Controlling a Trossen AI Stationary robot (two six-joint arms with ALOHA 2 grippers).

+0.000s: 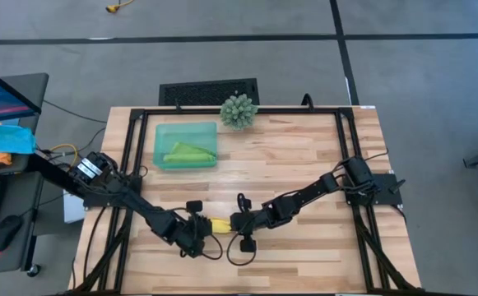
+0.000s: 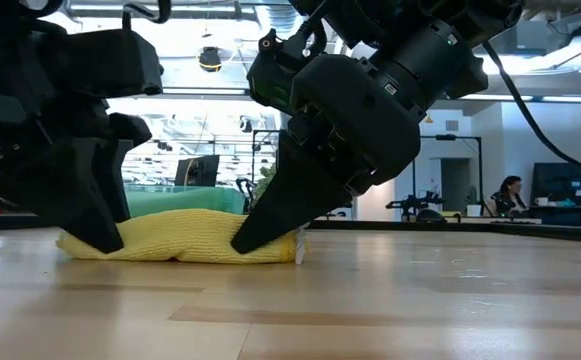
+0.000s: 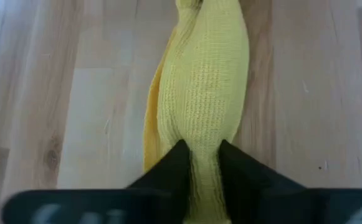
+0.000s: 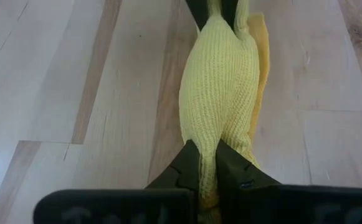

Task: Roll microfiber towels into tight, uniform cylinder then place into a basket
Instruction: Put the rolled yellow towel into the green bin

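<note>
We see L hand (image 1: 199, 230) & R hand (image 1: 235, 220) each pinched on an end of yellow towel (image 1: 220, 224), lower-center worktop (image 1: 304, 164), keeping roll tight for lift.

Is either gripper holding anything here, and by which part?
Both are. The left gripper pinches one end of the rolled yellow towel, the right gripper the opposite end; the roll lies on the table.

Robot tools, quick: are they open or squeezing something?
Left tool: shut on one end of the rolled yellow towel.
Right tool: shut on its other end.
</note>
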